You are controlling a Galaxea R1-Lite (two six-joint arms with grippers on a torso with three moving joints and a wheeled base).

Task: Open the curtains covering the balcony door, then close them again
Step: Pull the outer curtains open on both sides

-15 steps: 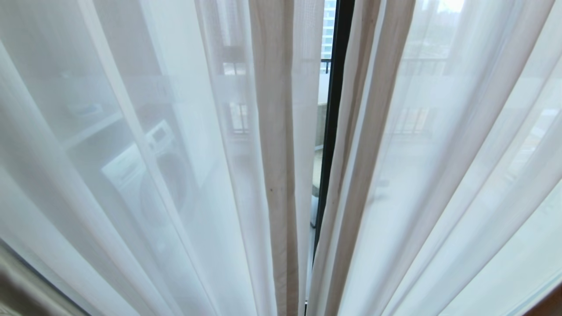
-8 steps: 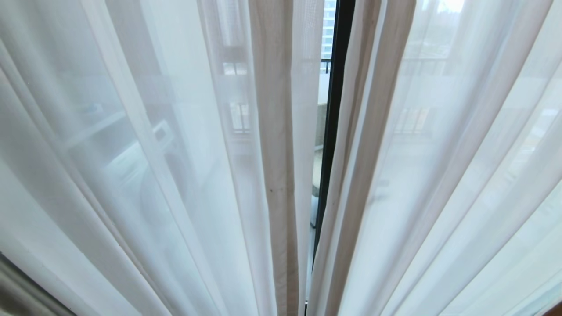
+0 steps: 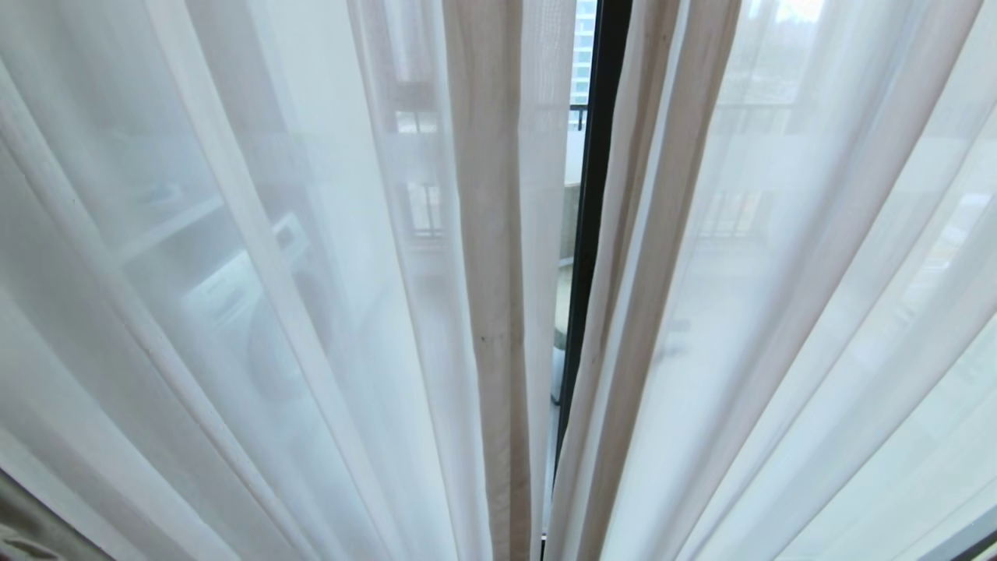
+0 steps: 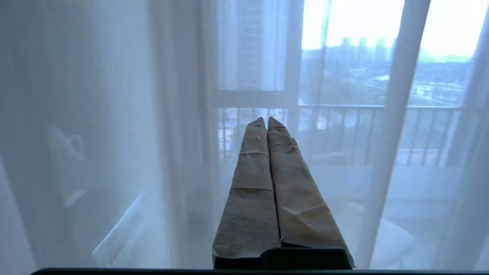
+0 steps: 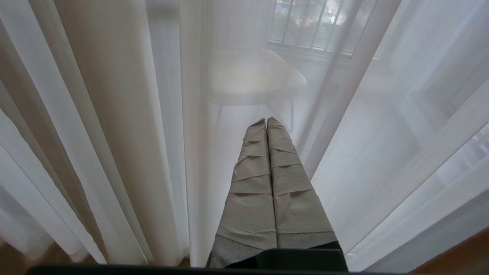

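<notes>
Looking from the head, you face the curtains (image 3: 311, 312): white sheers hang across almost the whole view, their two beige-hemmed edges nearly meeting at the middle. A narrow slit stays between them, and through it you see the black frame of the balcony door (image 3: 588, 234) with a strip of the outdoors beside it. Behind the left sheer a washing machine (image 3: 249, 304) shows faintly. Neither arm appears in this view.

Your left gripper (image 4: 266, 121) points at the sheer, its tape-wrapped fingers (image 4: 252, 172) pressed together with nothing between them. Whether the tips touch the cloth, you cannot tell. Through the fabric you see a barred railing (image 4: 344, 133) and a distant skyline.

Your right gripper (image 5: 266, 121) is likewise pressed together and empty, aimed low at the sheer just beside a beige fold (image 5: 110, 114). A pale chair (image 5: 252, 80) shows dimly through the cloth beyond its tips.
</notes>
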